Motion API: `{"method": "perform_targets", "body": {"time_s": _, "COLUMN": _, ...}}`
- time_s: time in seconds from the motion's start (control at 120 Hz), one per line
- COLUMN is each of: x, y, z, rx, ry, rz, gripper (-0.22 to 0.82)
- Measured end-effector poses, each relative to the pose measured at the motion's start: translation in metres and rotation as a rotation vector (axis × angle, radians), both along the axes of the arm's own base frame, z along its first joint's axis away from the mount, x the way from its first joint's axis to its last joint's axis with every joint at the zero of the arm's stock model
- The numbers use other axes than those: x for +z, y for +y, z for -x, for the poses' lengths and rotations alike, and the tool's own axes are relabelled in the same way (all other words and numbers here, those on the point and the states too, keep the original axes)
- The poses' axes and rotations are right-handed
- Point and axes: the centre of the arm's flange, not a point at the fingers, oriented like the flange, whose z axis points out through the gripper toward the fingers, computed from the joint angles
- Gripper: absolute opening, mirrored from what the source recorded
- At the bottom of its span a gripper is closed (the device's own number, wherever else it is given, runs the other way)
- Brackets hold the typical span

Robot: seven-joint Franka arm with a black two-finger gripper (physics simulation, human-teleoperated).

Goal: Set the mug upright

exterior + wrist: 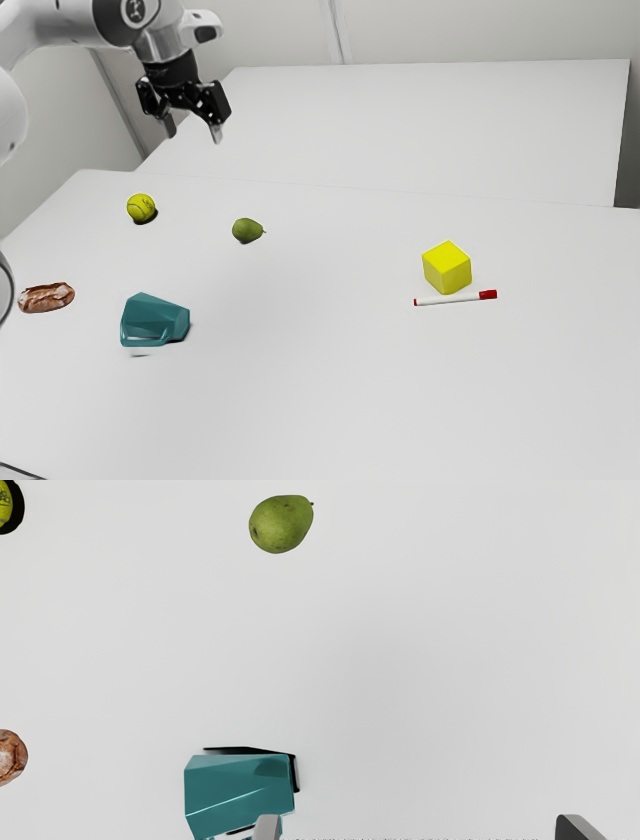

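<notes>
Mug lies tipped on its side on the table, toward the exterior view's left. We note teal walls with flat facets, the broad end facing the exterior view's left and the narrower end its right. Its handle is on the side nearest that camera, low against the table

Our gripper hangs high above the far part of the table, well apart from the mug, fingers pointing down. We record the fingers as spread wide from each other. By the wrist view, the mug lies off to one side of the gap, and one fingertip overlaps the handle side of it in our line of sight; by the exterior view we put this down to overlap alone, the hand being well up in the air

Other finds, by the exterior view: ball beyond the mug, toward the far left; pear to the right of the ball, lying on its side with the stem toward the right. Bread left of the mug, near it, apart from it. Well over to the right we log a yellow cube, and just beside it, on the side nearer the camera, a white marker lying flat, its red cap pointing right
</notes>
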Motion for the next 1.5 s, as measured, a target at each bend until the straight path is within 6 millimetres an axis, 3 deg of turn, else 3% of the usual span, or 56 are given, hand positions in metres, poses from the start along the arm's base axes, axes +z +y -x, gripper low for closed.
{"method": "perform_targets", "body": {"time_s": 0.142, "x": -0.005, "y": -0.006, "z": 0.002, "rx": -0.003, "ry": 0.024, "rz": 0.035, "gripper": 0.60}}
{"method": "perform_targets", "body": {"time_s": 0.333, "x": -0.023, "y": 0.008, "z": 0.001, "rx": 0.031, "ry": 0.053, "rz": 0.075, "gripper": 0.60}}
{"method": "perform_targets", "body": {"time_s": 0.483, "x": -0.069, "y": 0.047, "z": 0.004, "rx": 0.126, "ry": 0.110, "rz": 0.161, "gripper": 0.61}}
{"method": "perform_targets", "body": {"time_s": 0.7, "x": -0.085, "y": 0.049, "z": 0.003, "rx": 0.144, "ry": 0.099, "rz": 0.204, "gripper": 0.60}}
{"method": "perform_targets", "body": {"time_s": 0.942, "x": -0.125, "y": 0.131, "z": 0.023, "rx": 0.322, "ry": 0.121, "rz": 0.314, "gripper": 0.60}}
{"method": "perform_targets", "body": {"time_s": 1.042, "x": -0.169, "y": 0.206, "z": 0.054, "rx": 0.469, "ry": 0.137, "rz": 0.456, "gripper": 0.60}}
{"method": "perform_targets", "body": {"time_s": 1.133, "x": -0.192, "y": 0.276, "z": 0.079, "rx": 0.556, "ry": 0.097, "rz": 0.555, "gripper": 0.60}}
{"method": "perform_targets", "body": {"time_s": 1.2, "x": -0.206, "y": 0.314, "z": 0.084, "rx": 0.567, "ry": 0.065, "rz": 0.597, "gripper": 0.60}}
{"method": "perform_targets", "body": {"time_s": 1.267, "x": -0.218, "y": 0.333, "z": 0.085, "rx": 0.546, "ry": 0.039, "rz": 0.650, "gripper": 0.60}}
{"method": "perform_targets", "body": {"time_s": 1.342, "x": -0.250, "y": 0.351, "z": 0.090, "rx": 0.536, "ry": 0.024, "rz": 0.729, "gripper": 0.60}}
{"method": "perform_targets", "body": {"time_s": 1.5, "x": -0.289, "y": 0.356, "z": 0.106, "rx": 0.454, "ry": -0.010, "rz": 0.877, "gripper": 0.60}}
